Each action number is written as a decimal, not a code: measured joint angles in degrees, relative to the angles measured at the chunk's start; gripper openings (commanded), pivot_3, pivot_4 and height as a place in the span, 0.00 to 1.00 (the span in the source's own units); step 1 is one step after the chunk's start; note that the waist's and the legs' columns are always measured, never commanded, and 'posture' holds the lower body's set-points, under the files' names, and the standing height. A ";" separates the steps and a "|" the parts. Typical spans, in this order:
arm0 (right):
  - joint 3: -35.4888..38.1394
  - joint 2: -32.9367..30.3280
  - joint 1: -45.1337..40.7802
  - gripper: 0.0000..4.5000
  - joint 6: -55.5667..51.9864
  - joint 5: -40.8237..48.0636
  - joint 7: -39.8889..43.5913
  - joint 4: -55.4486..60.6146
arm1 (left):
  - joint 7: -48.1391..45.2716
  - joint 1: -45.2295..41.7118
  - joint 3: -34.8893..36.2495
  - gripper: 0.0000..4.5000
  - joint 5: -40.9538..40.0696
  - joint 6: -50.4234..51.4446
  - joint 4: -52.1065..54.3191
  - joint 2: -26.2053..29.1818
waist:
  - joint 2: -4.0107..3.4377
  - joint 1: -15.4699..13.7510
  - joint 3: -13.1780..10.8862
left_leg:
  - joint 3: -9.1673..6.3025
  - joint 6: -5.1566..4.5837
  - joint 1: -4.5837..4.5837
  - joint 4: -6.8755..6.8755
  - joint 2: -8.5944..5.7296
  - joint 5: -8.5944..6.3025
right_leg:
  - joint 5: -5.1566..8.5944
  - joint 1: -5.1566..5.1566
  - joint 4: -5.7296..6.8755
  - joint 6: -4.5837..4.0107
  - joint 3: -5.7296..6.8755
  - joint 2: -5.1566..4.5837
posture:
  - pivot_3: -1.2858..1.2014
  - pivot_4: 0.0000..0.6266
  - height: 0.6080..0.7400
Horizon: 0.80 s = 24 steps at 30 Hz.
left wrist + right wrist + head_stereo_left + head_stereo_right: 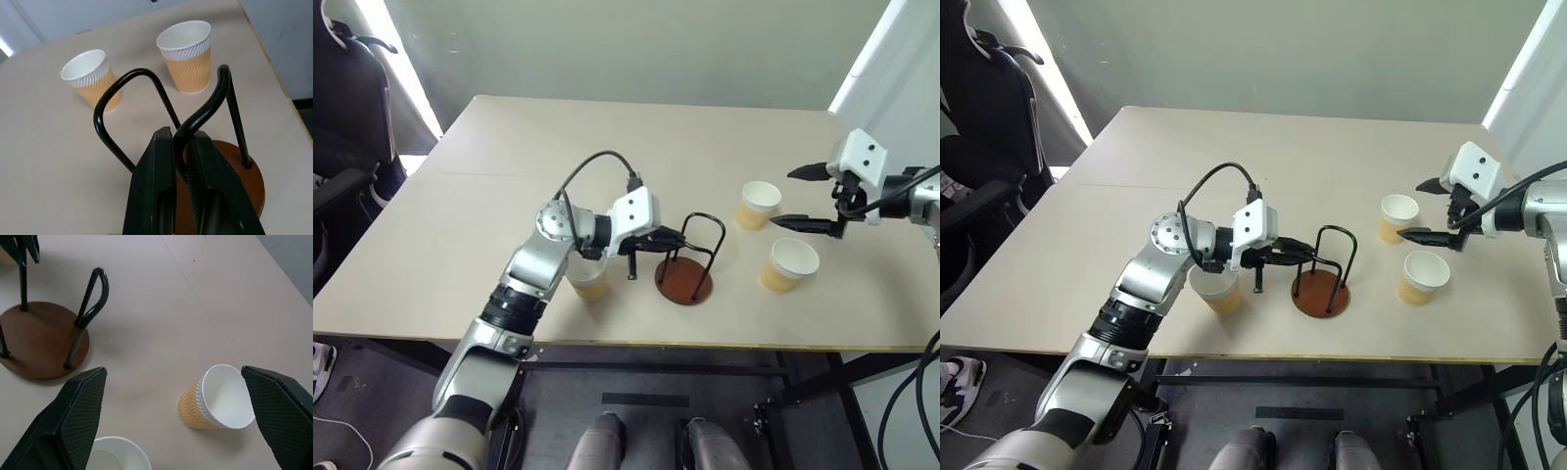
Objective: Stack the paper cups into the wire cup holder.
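1. Left eye view: the wire cup holder stands near the front edge of the table with nothing inside its loops. The left gripper has its fingers together, clamped on one of the black wire loops. One paper cup stands upright beside the left forearm, partly hidden by it. Two more stand to the holder's right: the far cup and the near cup. The right gripper hangs over those two with its fingers wide apart, holding nothing.

2. Right eye view: the same layout. All three cups rest on the table apart from the holder, so I judge that no stacking is done yet.

3. Left wrist view: the two black fingers pinch a wire loop above the reddish-brown disc base. The two right-hand cups stand upright beyond it.

4. Right wrist view: the open fingers straddle the far cup, white inside showing, with the rim of the near cup at the lower edge. The holder's base sits well apart.

5. Judgement: the left arm seems to be steadying or repositioning the holder; all three cups remain to be placed.
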<state>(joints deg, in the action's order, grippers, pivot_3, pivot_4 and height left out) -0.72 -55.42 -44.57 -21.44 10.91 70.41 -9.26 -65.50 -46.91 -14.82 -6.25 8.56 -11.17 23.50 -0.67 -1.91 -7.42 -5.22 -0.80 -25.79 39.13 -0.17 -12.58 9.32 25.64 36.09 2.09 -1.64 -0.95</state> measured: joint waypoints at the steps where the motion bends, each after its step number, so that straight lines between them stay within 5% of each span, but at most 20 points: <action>1: 0.00 -0.01 0.00 1.00 0.08 -0.02 0.00 -0.05 | 0.65 -0.01 0.00 0.00 0.55 -0.92 -0.40 -0.01 | 0.00 0.03 0.00 | 0.00 0.00 0.01 -0.01 0.00 0.00 | 0.00 -0.01 0.00 0.00 0.00 0.00 | 0.52 0.24 1.00; 13: 0.00 -0.01 0.05 1.00 0.12 -0.06 0.00 -0.23 | 2.44 0.20 0.01 0.00 1.27 -1.86 -1.60 -0.49 | 0.00 0.03 0.00 | 0.00 0.00 0.03 -0.02 0.00 0.00 | 0.00 -0.03 0.00 0.00 0.00 0.00 | 0.52 0.24 1.00; 14: 0.00 -0.02 0.08 1.00 0.12 -0.06 0.00 -0.22 | 2.29 0.55 0.05 0.16 1.01 -1.14 -1.11 -0.49 | 0.00 0.03 0.00 | 0.00 0.00 0.03 -0.02 0.00 0.00 | 0.00 -0.03 -0.01 0.00 0.00 0.00 | 0.52 0.24 1.00; 24: -0.37 -1.61 1.31 1.00 -0.58 0.74 4.12 0.92 | -0.72 2.60 -0.98 0.91 -2.06 4.03 3.42 0.00 | 0.00 -0.03 0.00 | 0.00 0.00 0.02 -0.02 0.00 0.00 | 0.00 -0.04 -0.01 0.00 0.00 0.00 | 0.52 0.24 1.00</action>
<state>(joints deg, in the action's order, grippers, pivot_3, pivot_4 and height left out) -1.09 -57.03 -43.26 -22.02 11.65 74.53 -8.34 -66.22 -44.32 -15.80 -8.31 12.59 -7.76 23.50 -0.67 -1.95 -7.42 -5.22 -0.80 -25.77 39.11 -0.17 -12.58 9.32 25.61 36.07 2.09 -1.64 -0.95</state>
